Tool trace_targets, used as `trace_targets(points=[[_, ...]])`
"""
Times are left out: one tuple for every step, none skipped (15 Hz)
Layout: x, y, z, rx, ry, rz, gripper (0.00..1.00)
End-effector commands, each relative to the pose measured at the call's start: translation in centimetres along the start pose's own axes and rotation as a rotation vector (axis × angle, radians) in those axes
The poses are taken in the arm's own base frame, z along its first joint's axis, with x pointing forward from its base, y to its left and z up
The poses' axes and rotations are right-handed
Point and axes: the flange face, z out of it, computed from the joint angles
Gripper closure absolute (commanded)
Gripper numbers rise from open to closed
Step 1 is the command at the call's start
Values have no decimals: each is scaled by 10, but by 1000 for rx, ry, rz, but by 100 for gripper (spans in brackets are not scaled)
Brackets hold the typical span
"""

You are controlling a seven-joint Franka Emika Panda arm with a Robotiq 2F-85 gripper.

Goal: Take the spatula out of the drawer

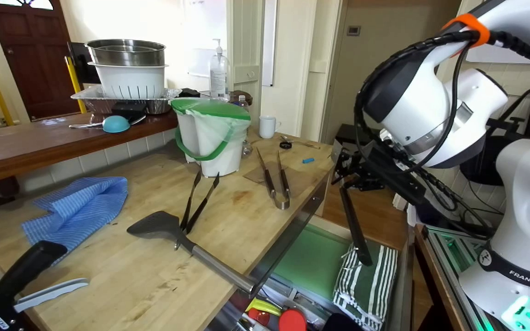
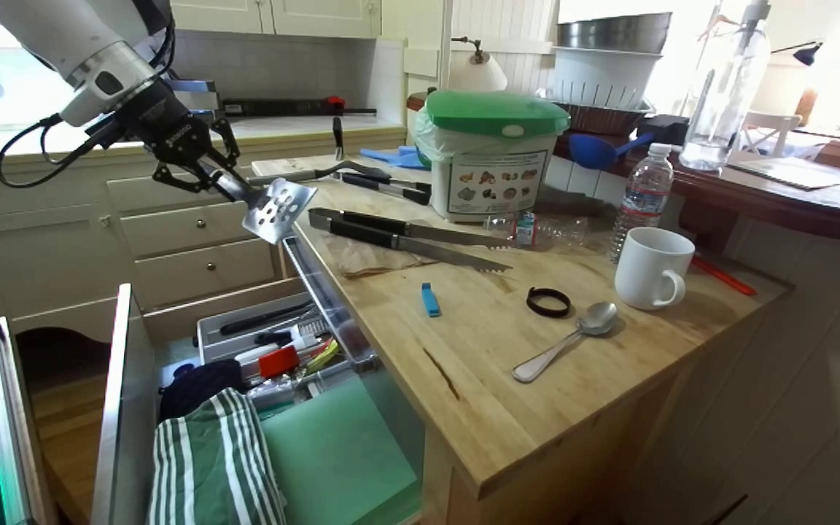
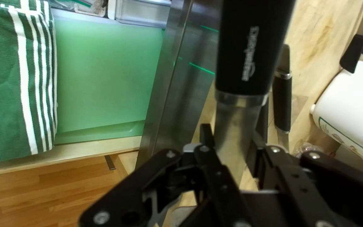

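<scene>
The spatula has a long black handle, seen in an exterior view (image 1: 356,225) and in the wrist view (image 3: 252,47). Its slotted metal blade shows in an exterior view (image 2: 279,210). My gripper (image 1: 350,177), also in an exterior view (image 2: 219,175) and the wrist view (image 3: 232,138), is shut on the spatula's metal shaft. It holds the spatula in the air by the worktop edge, above the drawer. The handle slants downward. The drawer (image 1: 313,253) stands open, with its green liner also in an exterior view (image 2: 340,445) and the wrist view (image 3: 109,78).
A striped cloth (image 2: 208,459) and several small utensils lie in the drawer. On the worktop are a broad dark spatula (image 1: 214,264), dark tongs (image 1: 200,204), more tongs (image 1: 283,179), a green-lidded bucket (image 1: 223,158), a mug (image 2: 650,270) and a spoon (image 2: 566,346).
</scene>
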Motion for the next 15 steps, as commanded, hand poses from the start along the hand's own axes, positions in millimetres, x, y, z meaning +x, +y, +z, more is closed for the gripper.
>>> trace_targets(points=[[10,-46,-24,35,79,150,93],[14,-60,-27,31,99,191,93],[20,-75,-33,34,127,218,93],[23,-88,-36,38,148,239,93],[25,-102,-37,45,169,260,93],[28,-118,-36,56,195,250,93],[31,-133,-32,75,194,226,93],[36,-146,-25,93,176,193,93],[39,-158,-20,95,160,169,93],[40,-166,-8,101,152,137,93],[42,-173,3,115,142,97,93],[44,-180,16,129,127,61,93],[46,-184,28,137,104,41,93],[48,-190,41,149,79,32,93],[49,-190,57,150,37,48,93]])
